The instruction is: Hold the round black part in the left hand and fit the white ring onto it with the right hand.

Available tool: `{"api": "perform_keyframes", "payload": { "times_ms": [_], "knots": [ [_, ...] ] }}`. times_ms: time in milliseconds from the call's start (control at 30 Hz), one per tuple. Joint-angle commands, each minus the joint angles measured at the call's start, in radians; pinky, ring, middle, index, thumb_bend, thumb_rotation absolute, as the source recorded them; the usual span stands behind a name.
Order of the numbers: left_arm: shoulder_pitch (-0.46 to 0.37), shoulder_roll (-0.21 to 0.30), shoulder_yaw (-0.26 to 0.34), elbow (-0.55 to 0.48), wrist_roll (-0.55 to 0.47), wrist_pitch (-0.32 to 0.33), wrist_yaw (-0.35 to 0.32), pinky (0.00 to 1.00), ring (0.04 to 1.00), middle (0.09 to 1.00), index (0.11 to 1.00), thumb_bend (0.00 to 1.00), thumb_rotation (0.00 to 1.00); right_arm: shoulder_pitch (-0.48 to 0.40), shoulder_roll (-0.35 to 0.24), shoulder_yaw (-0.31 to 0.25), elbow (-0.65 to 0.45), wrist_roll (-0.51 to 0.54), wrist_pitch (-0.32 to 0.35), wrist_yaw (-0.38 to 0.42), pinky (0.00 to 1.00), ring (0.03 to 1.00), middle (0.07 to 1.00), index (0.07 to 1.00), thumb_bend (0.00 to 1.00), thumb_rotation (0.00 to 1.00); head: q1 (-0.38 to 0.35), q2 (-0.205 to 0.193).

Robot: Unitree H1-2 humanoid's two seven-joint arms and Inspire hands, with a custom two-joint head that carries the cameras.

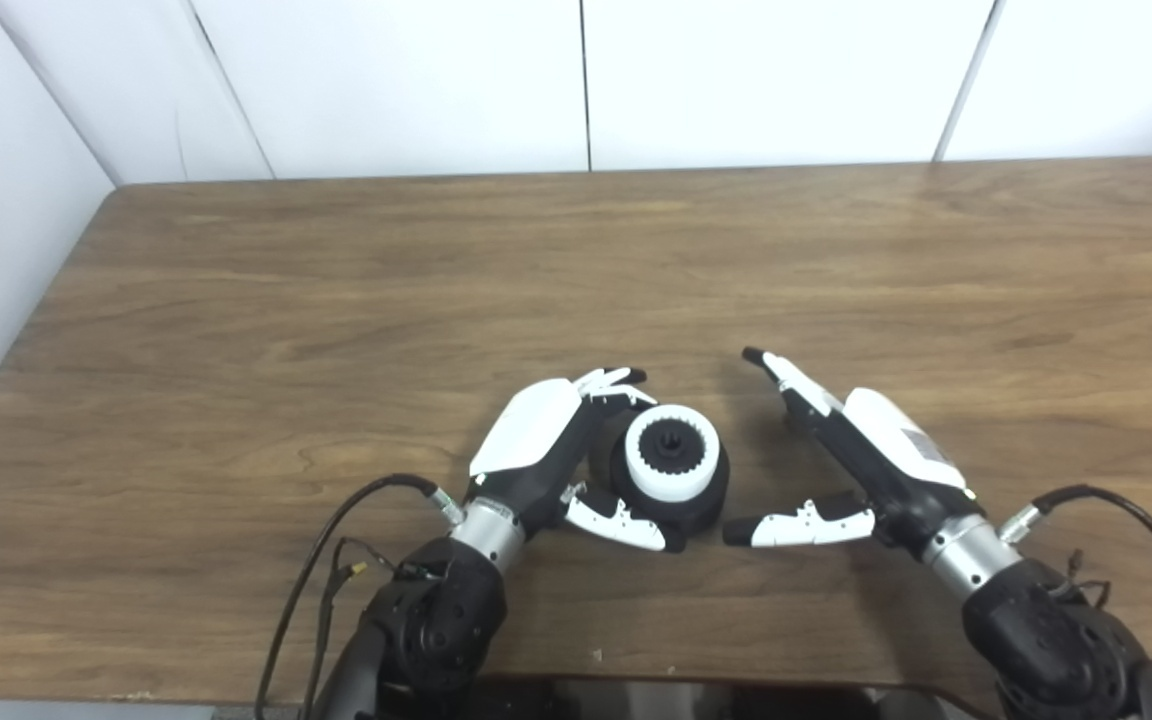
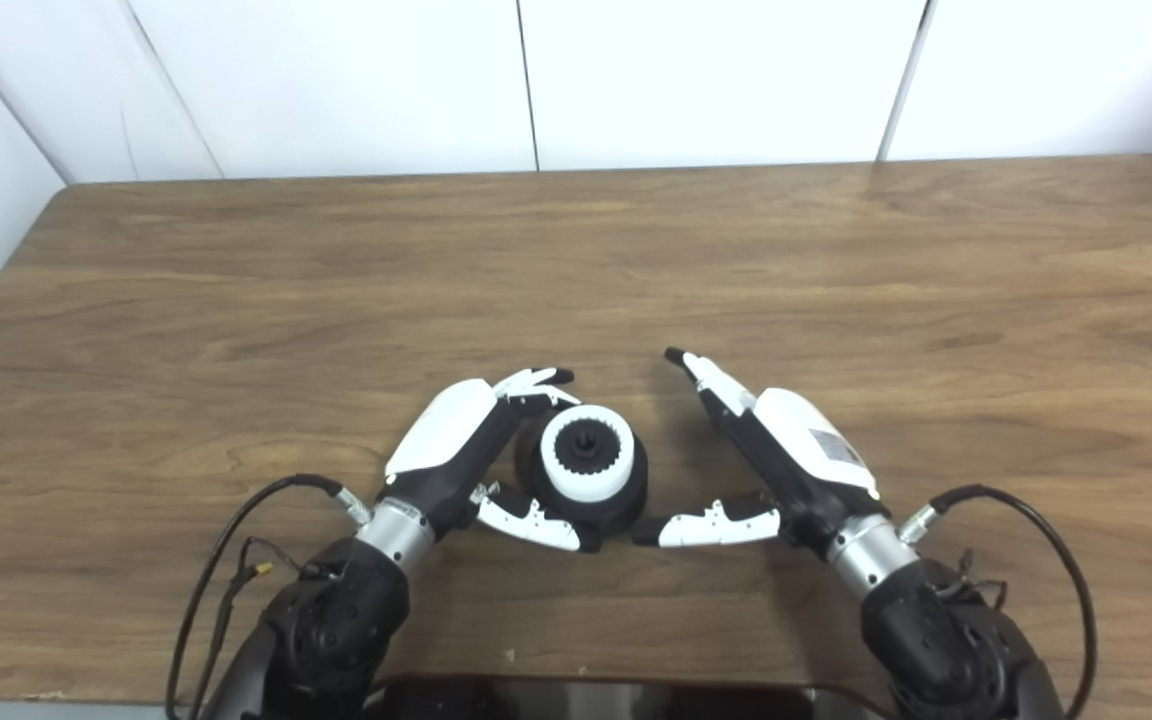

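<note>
White wall panels back the brown wooden table (image 1: 336, 300). Between the left hand's (image 1: 546, 450) curled fingers (image 1: 616, 380) and thumb sits the round black plastic part (image 1: 671, 490), the toothed white ring (image 1: 671, 453) already seated on top. Judged best: keep that grasp steady. The right hand (image 1: 836, 470) is spread wide and empty, just beside it.

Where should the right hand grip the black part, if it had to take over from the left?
Probably the round black part's bare right sidewall, below the white ring seated on top. The left hand covers the left side; the open right hand already faces the free flank.
</note>
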Motion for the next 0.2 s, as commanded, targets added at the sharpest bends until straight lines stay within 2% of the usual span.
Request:
{"api": "perform_keyframes", "payload": {
  "times_ms": [0, 167],
  "knots": [
    [-0.012, 0.004, 0.007, 0.002, -0.007, -0.017, 0.019, 0.89, 0.937, 0.909, 0.632, 0.9, 0.29, 0.012, -0.005, 0.003, 0.012, 0.045, -0.042, -0.026, 0.8, 0.943, 0.989, 1.0, 1.0, 0.65, -0.001, 0.001],
    [-0.011, 0.006, 0.01, -0.001, -0.011, -0.019, 0.02, 0.89, 0.939, 0.911, 0.642, 0.89, 0.3, 0.028, 0.001, 0.01, 0.033, 0.073, -0.074, -0.08, 0.79, 0.93, 0.982, 1.0, 1.0, 0.69, -0.002, -0.002]
  ]
}}
